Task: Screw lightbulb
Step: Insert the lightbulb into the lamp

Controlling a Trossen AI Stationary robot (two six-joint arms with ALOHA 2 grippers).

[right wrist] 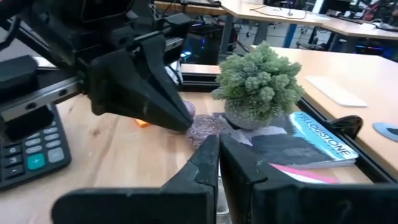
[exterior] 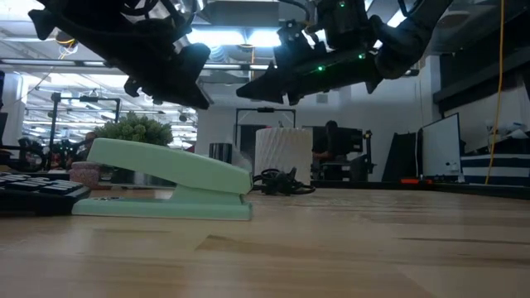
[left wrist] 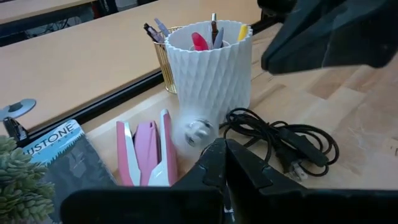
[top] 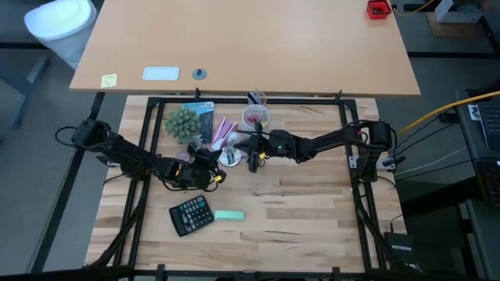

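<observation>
The left gripper [left wrist: 225, 163] has its fingers pressed together and pinches nothing. The right gripper [right wrist: 219, 155] is the same. The lightbulb [left wrist: 195, 132] sits at frame centre, just past the left tips, before the cup [left wrist: 211, 68]. I think closed fingers could knock it over or snag the cord [left wrist: 280, 140]. The left wrist view shows the lightbulb, and only the high view shows how near the two arms are.
</observation>
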